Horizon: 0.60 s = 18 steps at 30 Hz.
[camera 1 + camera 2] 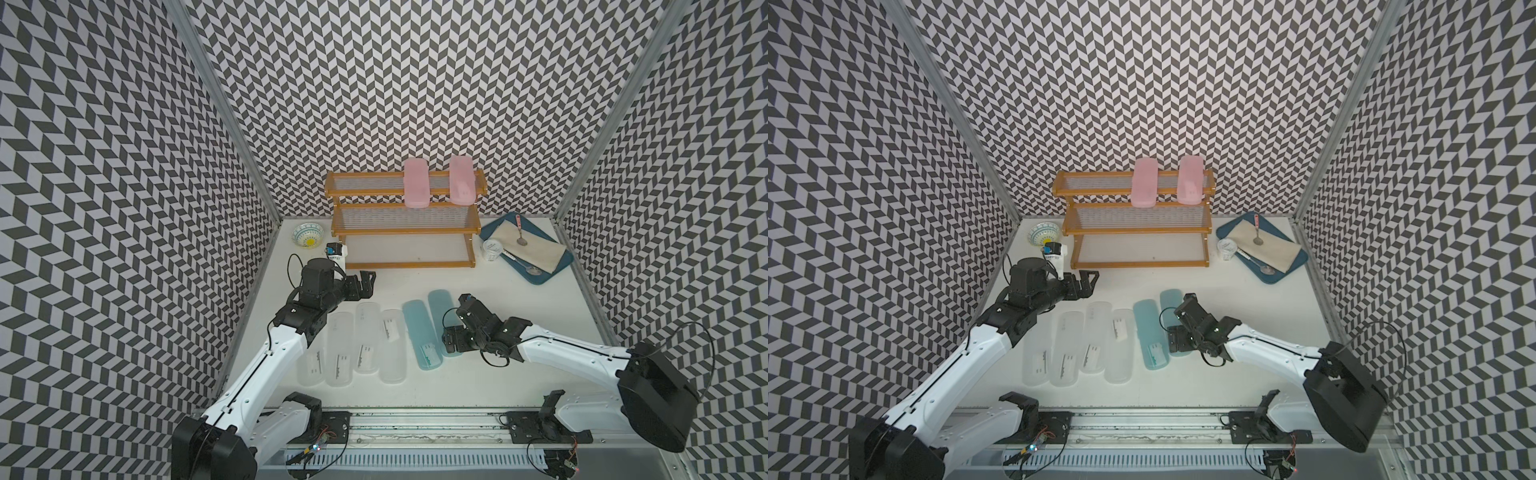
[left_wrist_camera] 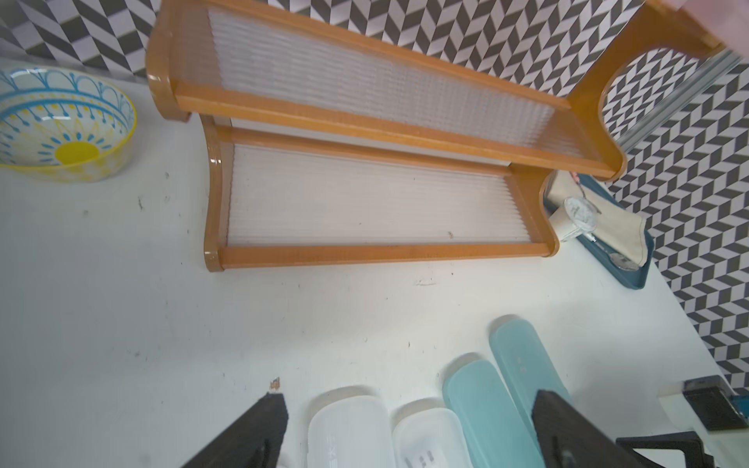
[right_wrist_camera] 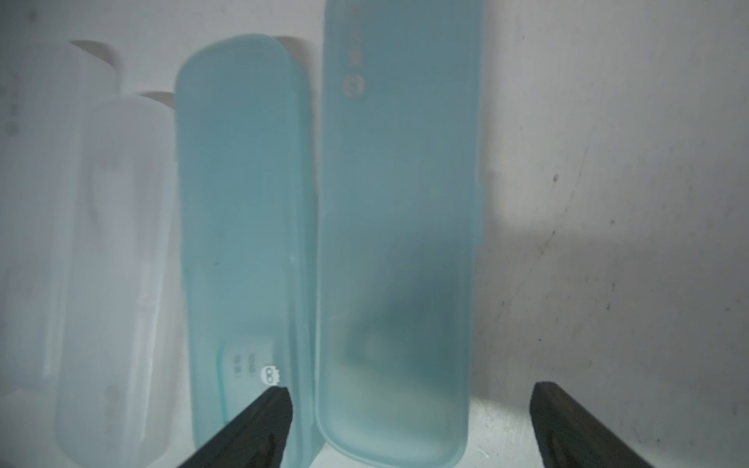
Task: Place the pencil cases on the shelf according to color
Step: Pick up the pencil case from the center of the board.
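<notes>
The right jaws are hovering, spread wide astride the outer light-blue case (image 3: pixel 397 243); frosted and slim, it is lying flat, long axis pointing at the shelf (image 1: pixel 409 264). The left jaws are gaping empty.

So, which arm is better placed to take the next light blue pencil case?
Right. The right gripper, open, hangs over the outer light blue pencil case, one finger on each side. The left gripper, also open, is by the shelf, aligned with no case.

Pink cases (image 1: pixel 417 183) up on the orange-brown shelf (image 1: pixel 403 230), light blue cases (image 1: pixel 419 332) and frosted clear cases (image 1: pixel 365 332) in front, dark blue tray (image 1: pixel 495 225) beside it, black-and-white chevron walls (image 1: pixel 374 83) behind.
</notes>
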Each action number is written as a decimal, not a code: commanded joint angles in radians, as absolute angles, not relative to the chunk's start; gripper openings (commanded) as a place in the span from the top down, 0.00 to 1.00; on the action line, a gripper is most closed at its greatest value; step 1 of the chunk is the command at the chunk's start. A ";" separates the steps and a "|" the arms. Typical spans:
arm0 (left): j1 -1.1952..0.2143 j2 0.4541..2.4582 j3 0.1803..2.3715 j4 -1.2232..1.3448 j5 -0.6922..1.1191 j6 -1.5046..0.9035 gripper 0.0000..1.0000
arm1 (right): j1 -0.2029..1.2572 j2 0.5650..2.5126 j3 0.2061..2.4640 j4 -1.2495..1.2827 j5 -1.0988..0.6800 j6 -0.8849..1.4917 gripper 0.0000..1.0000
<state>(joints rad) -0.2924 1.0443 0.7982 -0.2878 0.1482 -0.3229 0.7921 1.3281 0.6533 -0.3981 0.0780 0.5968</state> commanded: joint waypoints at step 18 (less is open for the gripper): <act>-0.237 1.068 0.807 -0.261 0.218 -0.316 0.00 | 0.811 1.486 0.645 -0.395 0.185 0.702 0.04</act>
<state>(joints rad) -0.2459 1.0527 0.7982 -0.2844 0.1852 -0.3229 0.8173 1.4559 0.6662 -0.3061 0.1188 0.6556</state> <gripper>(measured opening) 0.993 0.957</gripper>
